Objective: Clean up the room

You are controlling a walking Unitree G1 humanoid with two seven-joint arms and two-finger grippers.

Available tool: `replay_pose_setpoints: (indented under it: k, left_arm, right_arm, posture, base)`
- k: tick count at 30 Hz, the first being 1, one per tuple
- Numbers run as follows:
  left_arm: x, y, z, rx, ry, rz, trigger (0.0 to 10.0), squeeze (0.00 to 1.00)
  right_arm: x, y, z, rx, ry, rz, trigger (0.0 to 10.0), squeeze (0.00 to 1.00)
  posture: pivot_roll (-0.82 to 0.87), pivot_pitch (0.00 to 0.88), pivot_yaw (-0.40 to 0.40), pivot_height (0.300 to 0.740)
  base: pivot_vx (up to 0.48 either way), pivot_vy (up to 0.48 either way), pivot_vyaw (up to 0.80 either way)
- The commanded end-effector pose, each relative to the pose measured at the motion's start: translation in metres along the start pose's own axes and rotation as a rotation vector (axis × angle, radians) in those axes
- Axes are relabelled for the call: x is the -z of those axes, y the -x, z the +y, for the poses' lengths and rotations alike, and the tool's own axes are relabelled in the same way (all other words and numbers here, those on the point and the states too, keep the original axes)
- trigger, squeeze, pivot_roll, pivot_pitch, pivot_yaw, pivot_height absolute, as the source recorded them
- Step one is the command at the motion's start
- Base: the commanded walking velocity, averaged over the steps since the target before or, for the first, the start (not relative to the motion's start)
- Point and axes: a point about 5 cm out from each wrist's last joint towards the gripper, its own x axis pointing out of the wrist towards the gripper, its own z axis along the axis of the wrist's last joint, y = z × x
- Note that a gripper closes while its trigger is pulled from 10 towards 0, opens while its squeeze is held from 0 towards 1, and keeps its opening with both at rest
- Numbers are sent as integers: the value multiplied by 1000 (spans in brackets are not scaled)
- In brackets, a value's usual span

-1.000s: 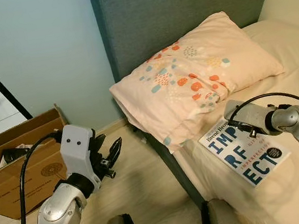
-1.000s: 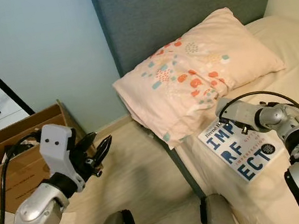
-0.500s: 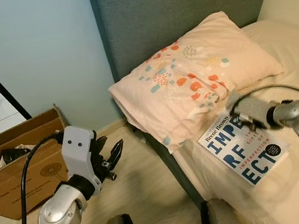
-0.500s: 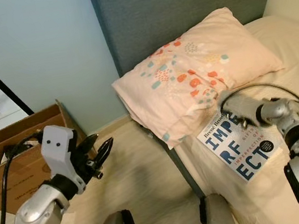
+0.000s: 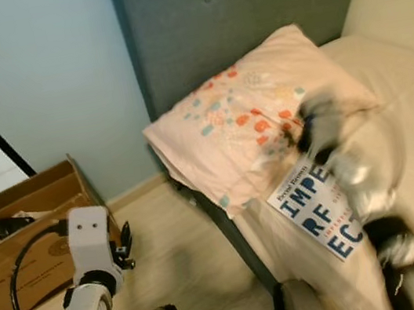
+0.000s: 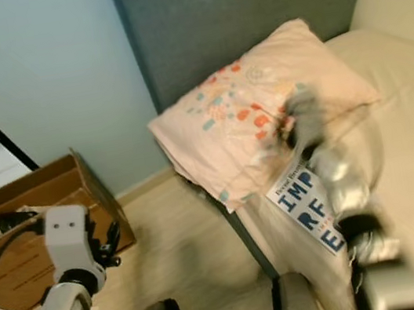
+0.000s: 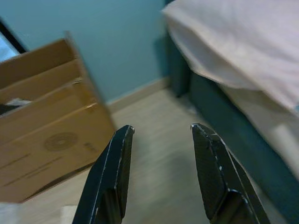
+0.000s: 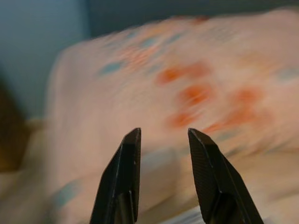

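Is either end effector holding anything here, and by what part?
Nothing is held. The left end effector is open above the floor; the right end effector is open, facing the pillow.

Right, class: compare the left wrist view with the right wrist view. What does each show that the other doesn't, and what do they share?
Left wrist view alone: the dark bed base. Right wrist view alone: the pillow's orange and blue pattern, blurred by motion. Both share the pink pillow, the cardboard box, the wooden floor and the blue wall, each seen past an open, empty gripper: the left gripper and the right gripper.
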Motion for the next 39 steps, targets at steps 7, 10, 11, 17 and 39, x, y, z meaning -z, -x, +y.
replay_pose_setpoints:
  k: [7, 10, 11, 17, 39]
  left_arm:
    - [12, 1, -3, -37, -6, -5, 10000, 0]
    - [19, 3, -2, -65, -4, 9, 10000, 0]
    - [21, 5, -2, -78, -8, 15, 10000, 0]
    - [25, 8, -8, -114, 14, 7, 10000, 0]
    - [24, 8, -8, -155, -6, -31, 10000, 0]
  right_arm:
    - [16, 26, 39, 30, 56, -39, 10000, 0]
    - [26, 36, 48, 7, 62, -22, 10000, 0]
    - [30, 40, 52, -15, 53, -7, 10000, 0]
    - [35, 57, 57, -50, 10, 41, 10000, 0]
    - [32, 54, 59, -82, -34, 64, 10000, 0]
  posture:
    - [-80, 126, 6, 592]
    - [-84, 125, 6, 592]
    - [-86, 125, 3, 592]
    - [-83, 116, -30, 596]
    - [-60, 84, -73, 666]
  base:
    - [0, 0, 0]
    - [0, 0, 0]
    - [0, 0, 0]
    - [0, 0, 0]
    - [0, 0, 0]
